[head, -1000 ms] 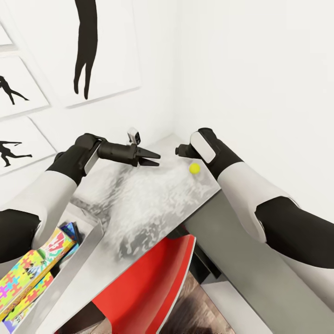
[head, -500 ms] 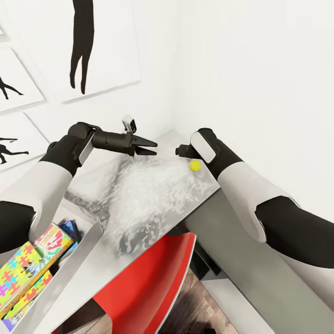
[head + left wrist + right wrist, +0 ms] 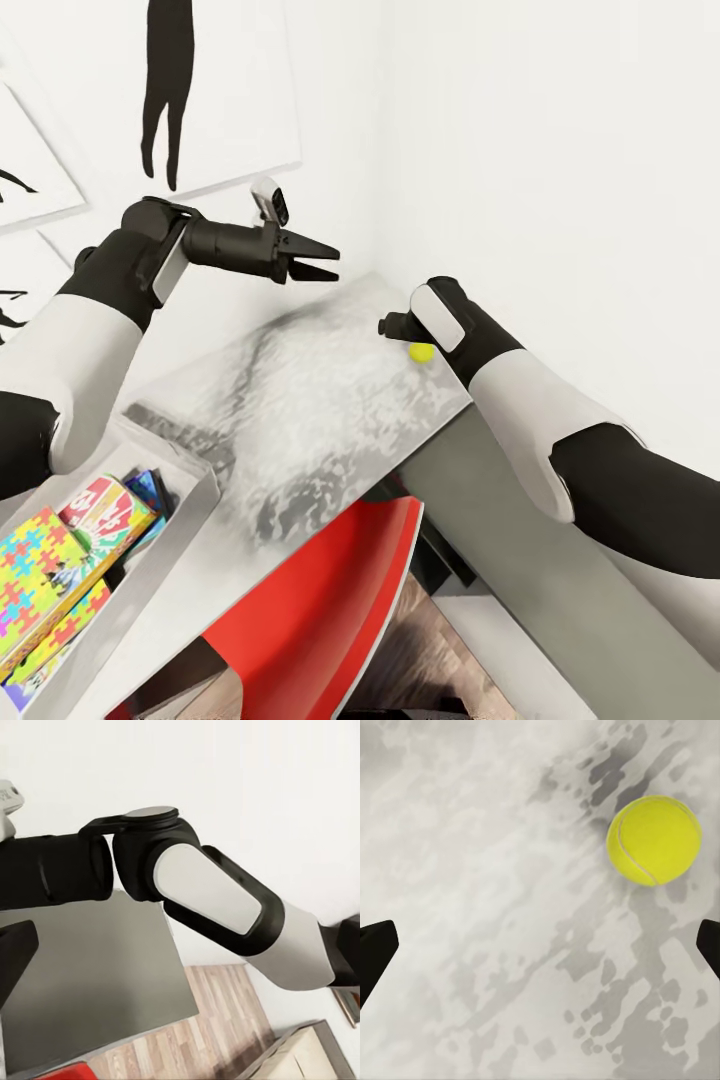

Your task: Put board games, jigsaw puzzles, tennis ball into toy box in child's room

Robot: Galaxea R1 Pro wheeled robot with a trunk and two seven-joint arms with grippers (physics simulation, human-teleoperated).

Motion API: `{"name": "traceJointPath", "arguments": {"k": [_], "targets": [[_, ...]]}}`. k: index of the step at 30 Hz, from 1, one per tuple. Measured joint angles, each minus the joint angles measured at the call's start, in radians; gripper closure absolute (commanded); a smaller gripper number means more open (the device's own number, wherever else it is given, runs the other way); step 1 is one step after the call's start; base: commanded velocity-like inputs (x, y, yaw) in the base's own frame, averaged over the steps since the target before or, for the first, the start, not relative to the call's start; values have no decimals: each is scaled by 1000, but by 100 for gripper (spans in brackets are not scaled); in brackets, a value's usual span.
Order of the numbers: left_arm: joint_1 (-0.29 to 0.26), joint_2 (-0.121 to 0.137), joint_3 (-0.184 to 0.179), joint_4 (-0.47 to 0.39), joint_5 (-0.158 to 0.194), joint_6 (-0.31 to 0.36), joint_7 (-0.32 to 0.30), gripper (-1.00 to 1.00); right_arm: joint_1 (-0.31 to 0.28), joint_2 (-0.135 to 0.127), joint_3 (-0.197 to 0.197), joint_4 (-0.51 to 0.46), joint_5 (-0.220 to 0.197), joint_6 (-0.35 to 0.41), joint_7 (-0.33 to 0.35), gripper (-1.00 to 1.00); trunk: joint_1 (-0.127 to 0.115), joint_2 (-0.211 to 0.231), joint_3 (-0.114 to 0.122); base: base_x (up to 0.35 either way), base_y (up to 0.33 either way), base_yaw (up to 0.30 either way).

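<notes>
**Left arm lifts away; right end effector hovers over the tennis ball**

Since a second ago the left arm has risen from just above the bench to well above it, in front of the white wall, and the head camera has shifted a little, so the wall pictures sit further out of frame. The left end effector hangs in the air with its two dark fingers spread apart, holding nothing.

The right end effector stays low over the far corner of the marbled grey bench. In the right wrist view its fingertips show at opposite edges of the frame, wide apart, with the bench top between them. The tennis ball lies on the bench, off to one side of the gap and not between the fingers. In the head view the ball peeks out just beside the right wrist, near the bench's edge.

The toy box stands at the near left of the bench, well apart from the ball, with colourful puzzle and game boxes inside. A red chair sits tucked under the bench.
</notes>
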Motion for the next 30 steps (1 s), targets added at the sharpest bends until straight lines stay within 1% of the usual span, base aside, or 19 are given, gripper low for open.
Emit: {"name": "traceJointPath", "arguments": {"k": [12, 17, 30], "targets": [[-17, -19, -1, -1, -2, 0, 0, -100, -3, 0, 0, -4, 2, -1, -1, -100, 0, 0, -20, 0, 0, 0], [-18, -22, -1, -2, -3, 0, 0, -100, -16, 0, 0, -8, 4, -1, -6, -100, 0, 0, -28, 0, 0, 0], [-19, -20, -7, -2, -4, 0, 0, -100, -59, 0, -2, -9, 6, 2, -69, -100, 0, 0, -49, 0, 0, 0]]}}
